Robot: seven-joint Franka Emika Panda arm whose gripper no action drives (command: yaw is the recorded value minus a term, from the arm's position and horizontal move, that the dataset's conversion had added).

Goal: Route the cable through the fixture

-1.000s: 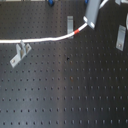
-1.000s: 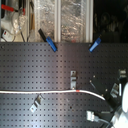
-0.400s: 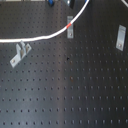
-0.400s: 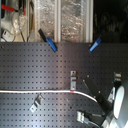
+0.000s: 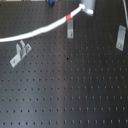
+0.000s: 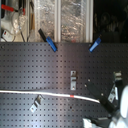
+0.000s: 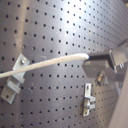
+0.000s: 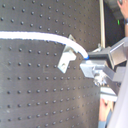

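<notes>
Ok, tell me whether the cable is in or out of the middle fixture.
Out. In the first exterior view the cable, red band included, crosses the top of the middle fixture, but it does not sit in the slot.

Perforated board [image 5: 75, 85]: dark, matt metal in both exterior views. Brackets [image 5: 20, 53]: bare grey metal with a dull sheen. Cable [image 5: 35, 33]: white, matt, faintly rough-looking, with one red band [image 5: 68, 17]. Blue clips [image 6: 49, 41]: smooth plastic.
</notes>
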